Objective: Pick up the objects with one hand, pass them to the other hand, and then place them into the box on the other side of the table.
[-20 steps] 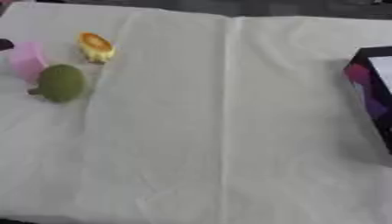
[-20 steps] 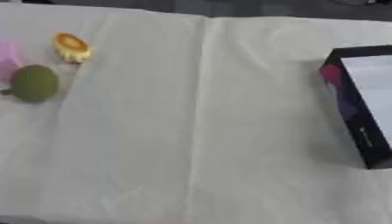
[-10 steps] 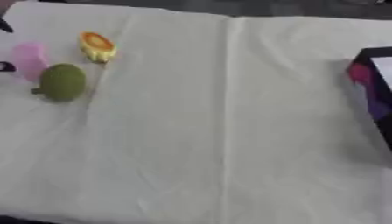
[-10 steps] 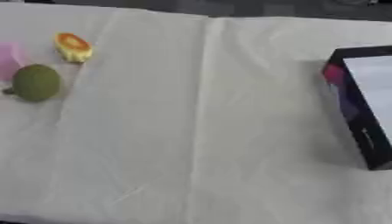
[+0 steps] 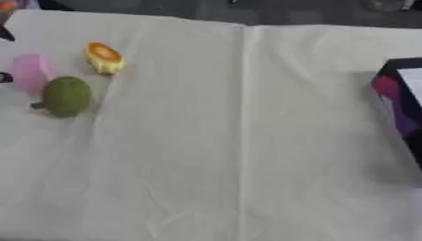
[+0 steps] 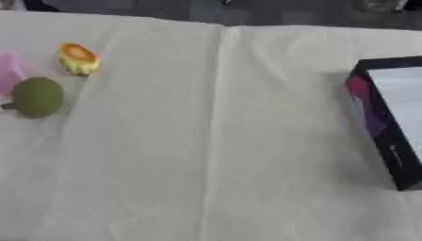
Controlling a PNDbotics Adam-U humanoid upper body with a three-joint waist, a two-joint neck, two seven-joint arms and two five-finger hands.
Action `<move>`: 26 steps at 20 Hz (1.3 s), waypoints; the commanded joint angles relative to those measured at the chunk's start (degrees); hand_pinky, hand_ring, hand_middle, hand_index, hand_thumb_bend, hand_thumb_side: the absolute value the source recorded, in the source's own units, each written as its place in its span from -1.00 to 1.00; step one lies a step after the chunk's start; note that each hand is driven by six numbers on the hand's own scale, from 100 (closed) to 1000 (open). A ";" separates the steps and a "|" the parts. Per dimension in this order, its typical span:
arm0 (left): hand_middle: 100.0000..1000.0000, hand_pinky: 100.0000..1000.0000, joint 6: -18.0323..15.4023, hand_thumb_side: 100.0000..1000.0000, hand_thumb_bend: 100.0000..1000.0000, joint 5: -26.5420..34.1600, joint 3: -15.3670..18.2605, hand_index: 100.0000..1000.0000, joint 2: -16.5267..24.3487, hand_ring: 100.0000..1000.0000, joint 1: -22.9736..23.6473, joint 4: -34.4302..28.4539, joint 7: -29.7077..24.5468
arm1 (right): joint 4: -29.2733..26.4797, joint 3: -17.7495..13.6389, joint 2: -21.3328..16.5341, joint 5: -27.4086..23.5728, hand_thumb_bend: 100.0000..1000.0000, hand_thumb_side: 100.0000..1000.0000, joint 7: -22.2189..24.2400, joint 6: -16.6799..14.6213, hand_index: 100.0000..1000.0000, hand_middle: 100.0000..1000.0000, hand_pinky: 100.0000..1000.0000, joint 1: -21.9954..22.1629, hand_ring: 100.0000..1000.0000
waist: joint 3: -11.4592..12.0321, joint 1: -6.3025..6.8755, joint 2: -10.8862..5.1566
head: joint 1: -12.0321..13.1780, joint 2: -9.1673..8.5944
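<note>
Task not visibly begun — green fruit (image 5: 66, 96), pink object (image 5: 29, 73) and yellow-orange piece (image 5: 105, 58) lie clustered on the white cloth (image 5: 239, 141) at the left, well apart from the dark box (image 6: 387, 117) — only one hand's fingertips in view at the left edge, finger state undeterminable.

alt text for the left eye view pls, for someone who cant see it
Three small objects sit at the left of a table covered with a white cloth: a round green fruit, a pink object touching it behind, and a yellow-orange piece further back. A dark box lies at the right edge. Only the dark fingertips of one robot hand show, at the left edge.
</note>
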 commanded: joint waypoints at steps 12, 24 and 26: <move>0.58 0.84 2.10 -0.64 0.10 -1.73 1.21 0.68 1.52 0.76 -1.99 0.68 -3.33 | -1.16 0.30 0.03 0.43 -0.64 -0.66 0.27 0.77 0.74 0.64 0.27 -0.71 0.41 | -1.42 -0.06 1.29 | 1.12 -2.13; 0.60 0.84 5.24 -0.90 0.20 -6.89 1.63 0.70 0.74 0.77 -1.67 1.96 -1.06 | -1.16 0.54 0.83 0.37 -0.64 -0.66 0.35 1.05 0.74 0.64 0.27 -0.85 0.40 | -2.05 -0.02 1.67 | 2.42 -2.53; 0.60 0.84 5.91 -0.90 0.20 -7.79 1.70 0.69 0.51 0.77 -1.68 2.34 -0.22 | -1.16 0.60 0.96 0.37 -0.64 -0.66 0.40 1.10 0.74 0.64 0.27 -0.86 0.40 | -2.15 -0.01 1.74 | 2.63 -2.68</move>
